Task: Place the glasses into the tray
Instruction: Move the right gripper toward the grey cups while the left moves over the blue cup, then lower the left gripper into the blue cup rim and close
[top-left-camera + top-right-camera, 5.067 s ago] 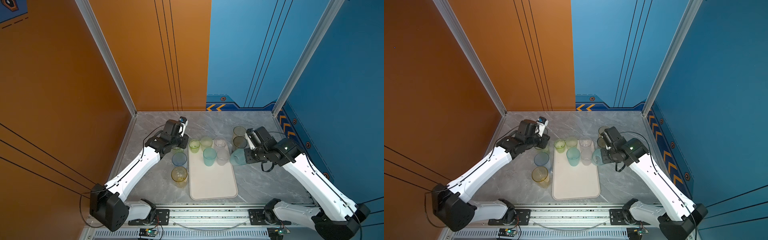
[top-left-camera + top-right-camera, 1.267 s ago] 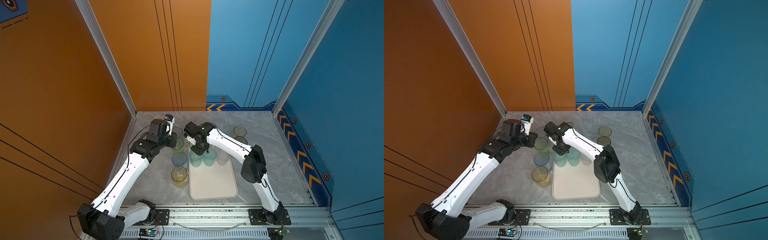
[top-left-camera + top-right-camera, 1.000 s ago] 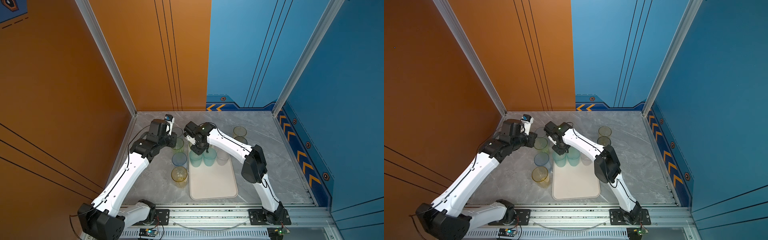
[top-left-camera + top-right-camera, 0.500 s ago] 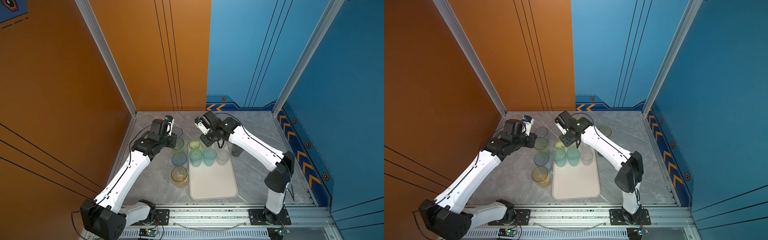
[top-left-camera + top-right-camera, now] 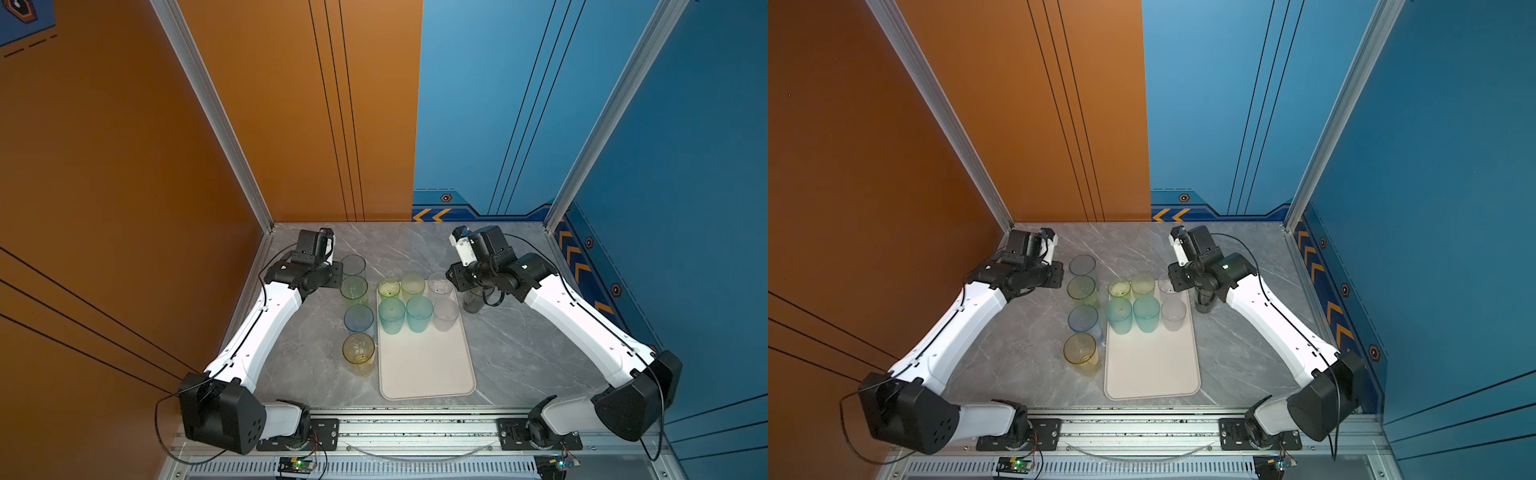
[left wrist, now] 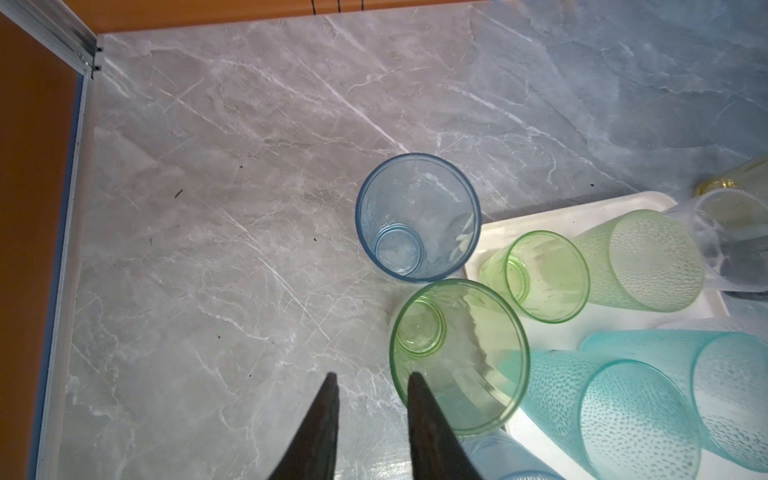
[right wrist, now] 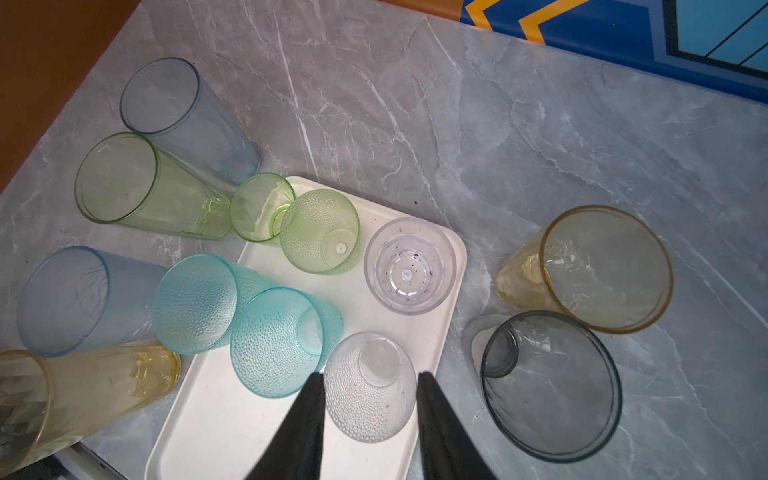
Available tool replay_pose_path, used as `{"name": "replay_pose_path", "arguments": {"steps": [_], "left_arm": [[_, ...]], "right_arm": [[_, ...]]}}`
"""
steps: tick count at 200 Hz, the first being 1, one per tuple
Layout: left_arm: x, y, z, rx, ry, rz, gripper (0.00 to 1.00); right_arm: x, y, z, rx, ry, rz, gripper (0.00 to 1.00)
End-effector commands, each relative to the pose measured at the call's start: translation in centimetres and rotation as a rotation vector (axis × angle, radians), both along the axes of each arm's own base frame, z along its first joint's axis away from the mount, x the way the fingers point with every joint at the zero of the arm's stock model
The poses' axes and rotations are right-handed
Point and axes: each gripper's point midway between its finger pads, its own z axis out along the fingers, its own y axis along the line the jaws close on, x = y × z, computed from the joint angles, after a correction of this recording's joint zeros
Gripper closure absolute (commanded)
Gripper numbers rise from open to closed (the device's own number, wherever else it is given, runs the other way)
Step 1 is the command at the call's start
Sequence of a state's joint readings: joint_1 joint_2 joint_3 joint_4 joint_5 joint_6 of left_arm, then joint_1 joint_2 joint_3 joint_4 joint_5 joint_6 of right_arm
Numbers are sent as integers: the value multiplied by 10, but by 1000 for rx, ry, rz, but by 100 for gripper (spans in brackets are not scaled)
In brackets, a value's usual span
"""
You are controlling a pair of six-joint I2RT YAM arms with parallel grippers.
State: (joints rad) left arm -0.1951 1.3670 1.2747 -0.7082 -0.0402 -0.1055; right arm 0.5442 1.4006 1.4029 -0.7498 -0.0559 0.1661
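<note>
six glasses [image 5: 419, 313] packed at tray [image 5: 428, 374] far end, likely saving room; left hand [image 6: 372, 376], right hand [image 7: 370, 376] slightly parted, holding nothing.

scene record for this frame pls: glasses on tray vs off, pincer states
tray: cream, on marble table
on tray: six glasses, upright, far end
off tray, left side: four glasses in a row
off tray, right side: amber glass, smoky grey glass
left pincer: open, holding nothing, tips at green glass rim
right pincer: open, holding nothing, aimed at frosted glass
</note>
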Motion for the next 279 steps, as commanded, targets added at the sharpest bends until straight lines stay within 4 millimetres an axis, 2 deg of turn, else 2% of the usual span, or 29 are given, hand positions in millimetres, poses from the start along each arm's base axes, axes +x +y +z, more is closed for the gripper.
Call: {"name": "replay_pose_path", "arguments": {"steps": [1, 37, 125, 235, 279], "left_arm": [[3, 0, -2, -32, 53, -1, 70], [19, 1, -6, -60, 97, -7, 70], [53, -3, -20, -54, 168, -25, 73], [73, 0, -51, 25, 255, -35, 73], [79, -3, -58, 51, 279, -50, 77]], "right_arm": [[-2, -2, 2, 70, -3, -20, 64], [0, -6, -5, 79, 15, -28, 64], [5, -5, -6, 87, 18, -18, 65], [11, -6, -6, 98, 22, -16, 65], [13, -5, -7, 96, 26, -14, 65]]}}
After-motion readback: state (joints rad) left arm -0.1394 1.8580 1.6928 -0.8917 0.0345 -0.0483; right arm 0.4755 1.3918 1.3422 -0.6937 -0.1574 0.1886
